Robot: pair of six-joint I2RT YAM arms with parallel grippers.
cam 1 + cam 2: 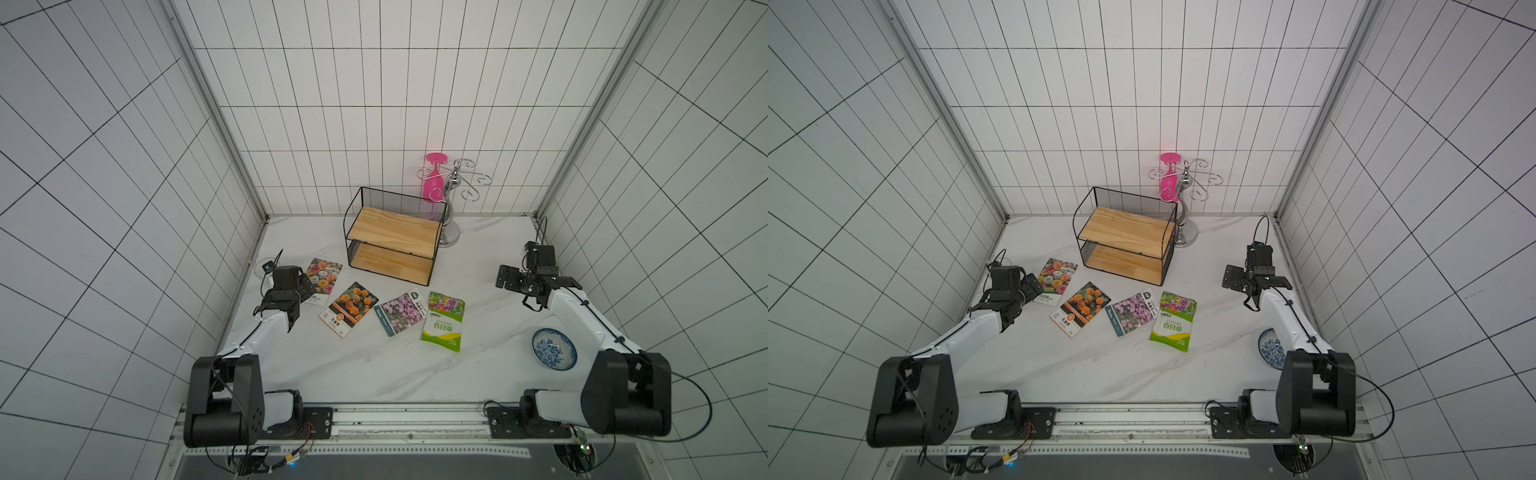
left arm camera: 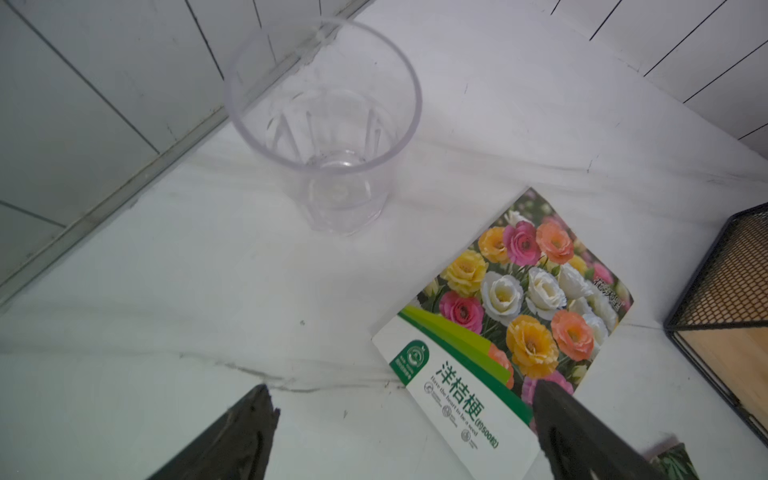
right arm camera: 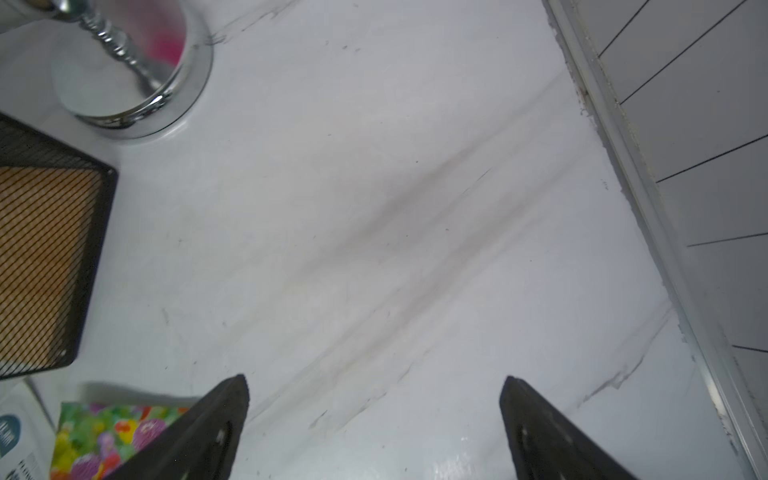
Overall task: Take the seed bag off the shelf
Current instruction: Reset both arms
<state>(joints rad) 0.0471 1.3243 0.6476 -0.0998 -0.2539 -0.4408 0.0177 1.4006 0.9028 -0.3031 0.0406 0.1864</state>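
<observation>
In both top views the shelf stands above centre frame with both wooden boards bare. No seed bag is on it. Four flat seed bags lie in a loose row on the marble table just below it: a lisianthus packet at the left, a marigold packet, a purple-flower packet and a green zinnia bag. Going by this, the removal looks done, though which bag came off the shelf cannot be told.

The left gripper hangs over the near corner of the lisianthus packet, jaws spread wide and holding nothing. The right gripper, at the right of the top views, is equally wide and empty over bare table.

Such packets are probably light, thin, glossy and floppy. Lying flat, they give little purchase, so a pinch at a raised edge or corner would suit best.
</observation>
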